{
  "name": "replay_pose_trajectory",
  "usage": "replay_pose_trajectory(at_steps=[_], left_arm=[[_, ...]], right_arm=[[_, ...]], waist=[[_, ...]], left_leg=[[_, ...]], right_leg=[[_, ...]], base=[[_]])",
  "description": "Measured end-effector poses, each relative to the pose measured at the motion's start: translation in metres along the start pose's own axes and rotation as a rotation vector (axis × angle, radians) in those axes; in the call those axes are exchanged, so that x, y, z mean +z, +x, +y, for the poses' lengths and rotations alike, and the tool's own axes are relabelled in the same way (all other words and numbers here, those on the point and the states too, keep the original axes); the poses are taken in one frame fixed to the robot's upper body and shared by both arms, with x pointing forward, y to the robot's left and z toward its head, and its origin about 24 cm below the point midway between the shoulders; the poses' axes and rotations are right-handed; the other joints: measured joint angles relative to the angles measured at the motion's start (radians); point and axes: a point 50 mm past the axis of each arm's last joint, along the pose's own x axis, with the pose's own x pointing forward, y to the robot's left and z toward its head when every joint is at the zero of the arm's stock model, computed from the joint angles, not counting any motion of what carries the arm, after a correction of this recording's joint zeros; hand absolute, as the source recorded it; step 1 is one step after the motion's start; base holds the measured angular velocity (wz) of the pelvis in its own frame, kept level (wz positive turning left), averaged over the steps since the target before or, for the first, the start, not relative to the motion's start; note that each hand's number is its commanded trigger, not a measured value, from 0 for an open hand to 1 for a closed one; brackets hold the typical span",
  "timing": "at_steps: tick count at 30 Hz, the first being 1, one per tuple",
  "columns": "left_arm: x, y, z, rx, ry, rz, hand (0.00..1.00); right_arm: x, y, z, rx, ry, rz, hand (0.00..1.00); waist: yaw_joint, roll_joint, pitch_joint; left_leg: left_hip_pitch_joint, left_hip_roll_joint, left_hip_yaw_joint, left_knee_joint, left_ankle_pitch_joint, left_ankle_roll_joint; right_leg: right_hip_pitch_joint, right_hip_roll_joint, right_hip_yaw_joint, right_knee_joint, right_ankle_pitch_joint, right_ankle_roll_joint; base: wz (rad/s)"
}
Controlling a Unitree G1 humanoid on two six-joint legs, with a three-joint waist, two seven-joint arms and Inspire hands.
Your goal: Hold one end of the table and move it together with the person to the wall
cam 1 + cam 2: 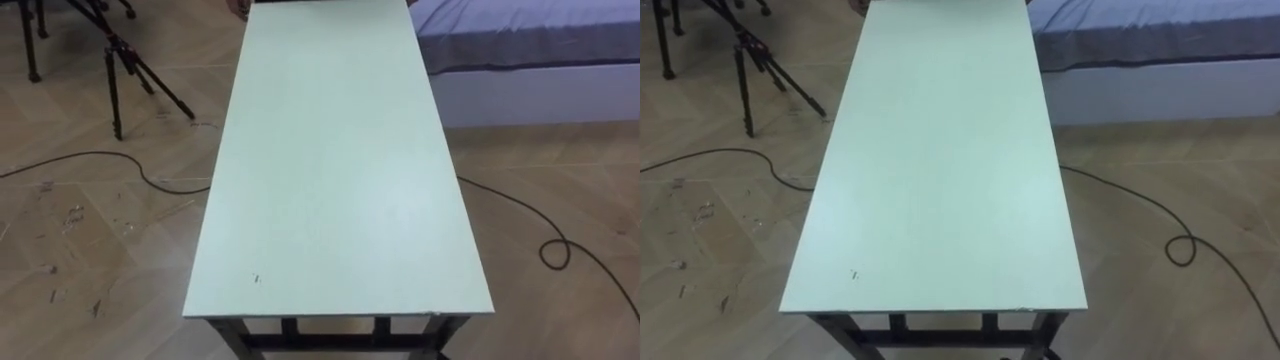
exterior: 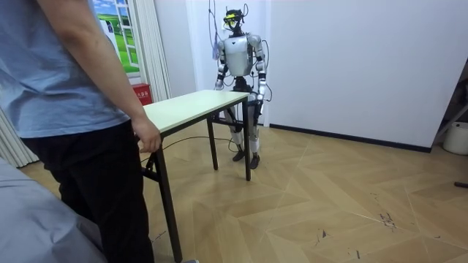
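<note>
A long table (image 1: 340, 180) with a pale green top and dark metal frame stretches away from me in the eye views; its near short edge lies just below me. In the room view I stand at the far end of the table (image 2: 191, 104), facing the person (image 2: 66, 88) in a blue shirt at the other end. The person's hand (image 2: 148, 136) is curled on that end's edge. My left hand (image 2: 261, 90) hangs beside the table's corner on the room view's right. My right hand (image 2: 219, 85) is low behind the tabletop on the room view's left.
A black tripod (image 1: 125, 65) stands on the wooden floor left of the table. A bed (image 1: 530, 40) with a grey cover lies at the right. Dark cables (image 1: 555, 250) run over the floor on both sides. A red box (image 2: 141, 93) sits by the curtain.
</note>
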Motion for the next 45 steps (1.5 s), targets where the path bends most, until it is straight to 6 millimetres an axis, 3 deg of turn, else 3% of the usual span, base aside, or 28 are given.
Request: replay_pose_trajectory(at_steps=[1, 5, 9, 13, 15, 24, 27, 31, 36, 45], left_arm=[[0.001, -0.001, -0.01, -0.064, -0.028, -0.011, 0.0], [-0.003, -0.011, -0.017, -0.138, -0.107, -0.008, 0.0], [-0.011, -0.02, -0.041, -0.264, -0.208, 0.032, 0.0], [-0.013, -0.026, -0.079, -0.43, -0.297, 0.071, 0.0], [-0.012, -0.03, -0.087, -0.468, -0.303, 0.066, 0.0], [-0.003, -0.033, -0.1, -0.537, -0.296, 0.059, 0.0], [0.0, -0.031, -0.105, -0.552, -0.312, 0.058, 0.0], [0.007, -0.028, -0.113, -0.587, -0.263, 0.06, 0.0], [0.011, -0.027, -0.11, -0.581, -0.232, 0.068, 0.0], [0.016, -0.025, -0.11, -0.58, -0.261, 0.077, 0.0]], right_arm=[[-0.001, -0.004, 0.005, 0.034, 0.003, -0.011, 0.0], [-0.005, -0.008, 0.028, 0.154, 0.025, -0.028, 0.0], [-0.005, -0.004, 0.06, 0.299, 0.082, -0.033, 0.0], [-0.01, -0.007, 0.09, 0.445, 0.056, -0.002, 0.0], [-0.012, -0.01, 0.096, 0.484, 0.053, 0.001, 0.0], [0.003, -0.013, 0.101, 0.538, 0.039, -0.036, 0.0], [0.008, -0.014, 0.104, 0.55, 0.038, -0.056, 0.0], [0.018, -0.012, 0.103, 0.558, 0.019, -0.076, 0.0], [0.021, -0.013, 0.101, 0.558, -0.015, -0.062, 0.0], [0.033, -0.007, 0.106, 0.538, -0.024, -0.066, 0.0]], waist=[[0.0, -0.003, 0.0036], [-0.021, -0.013, 0.0036], [-0.032, 0.006, 0.0064], [-0.035, 0.012, 0.0032], [-0.048, 0.01, 0.0029], [-0.069, -0.014, -0.0009], [-0.07, -0.006, 0.0032], [-0.079, 0.017, 0.0143], [-0.08, 0.031, 0.0074], [-0.077, 0.018, 0.0154]], left_leg=[[-0.002, 0.001, 0.0, 0.0, 0.0, 0.0], [-0.009, 0.001, -0.003, 0.013, -0.003, 0.004], [-0.008, 0.003, -0.013, 0.013, -0.007, 0.011], [-0.022, -0.004, -0.018, 0.015, -0.004, 0.018], [-0.023, -0.004, -0.018, 0.015, -0.002, 0.019], [-0.022, -0.003, -0.016, 0.015, -0.001, 0.018], [-0.013, -0.004, -0.014, 0.014, -0.002, 0.018], [-0.011, -0.005, -0.016, 0.009, -0.003, 0.019], [-0.011, -0.002, -0.016, 0.008, -0.002, 0.018], [-0.005, -0.003, -0.01, 0.011, -0.002, 0.018]], right_leg=[[-0.004, 0.0, 0.0, 0.007, 0.0, 0.0], [-0.003, -0.001, -0.01, 0.008, 0.0, 0.0], [-0.003, -0.006, -0.015, 0.013, 0.0, 0.007], [-0.021, -0.012, -0.013, 0.025, -0.002, 0.012], [-0.024, -0.013, -0.012, 0.025, -0.002, 0.012], [-0.032, -0.011, -0.005, 0.028, -0.001, 0.012], [-0.022, -0.011, 0.006, 0.025, 0.001, 0.016], [-0.021, -0.007, -0.005, 0.023, 0.001, 0.016], [-0.024, -0.01, -0.008, 0.026, 0.001, 0.016], [-0.019, -0.01, 0.004, 0.025, 0.001, 0.016]], base=[[0.0], [0.05], [0.06], [0.0], [0.02], [-0.02], [-0.04], [0.0], [0.0], [-0.02]])
